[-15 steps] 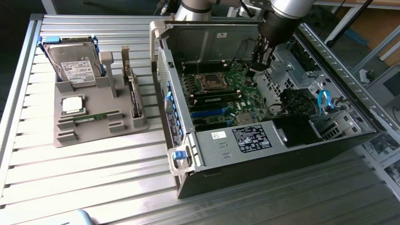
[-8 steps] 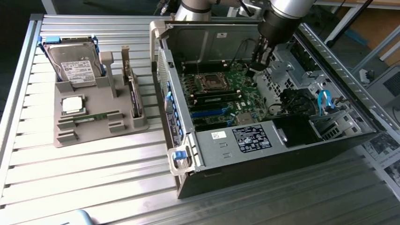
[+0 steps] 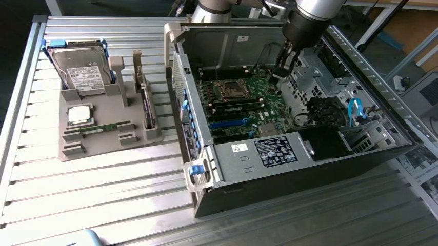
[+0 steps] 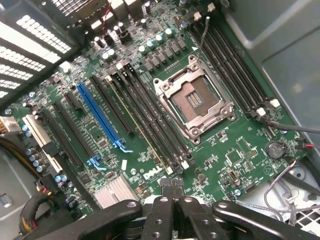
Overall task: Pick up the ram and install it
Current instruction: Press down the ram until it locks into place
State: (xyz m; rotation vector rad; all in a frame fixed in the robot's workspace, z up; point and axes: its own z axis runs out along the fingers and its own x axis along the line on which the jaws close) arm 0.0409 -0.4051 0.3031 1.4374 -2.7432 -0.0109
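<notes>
Overhead, the silver-and-black arm (image 3: 311, 18) reaches steeply down into the open metal computer case (image 3: 274, 154), above its green motherboard (image 4: 210, 150). On the ribbed aluminium surface (image 3: 102, 189), a grey plastic holder (image 3: 102, 138) carries 1 ram (image 3: 104, 127), a thin green stick lying flat, long axis toward the case. Black tool (image 4: 172, 192) fingers are pressed together, empty.

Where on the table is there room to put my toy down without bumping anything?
Bare slatted table lies in front of the grey parts holder, left of the open computer case in the exterior view. Inside the case it is crowded: the motherboard, cables, and the gripper.
</notes>
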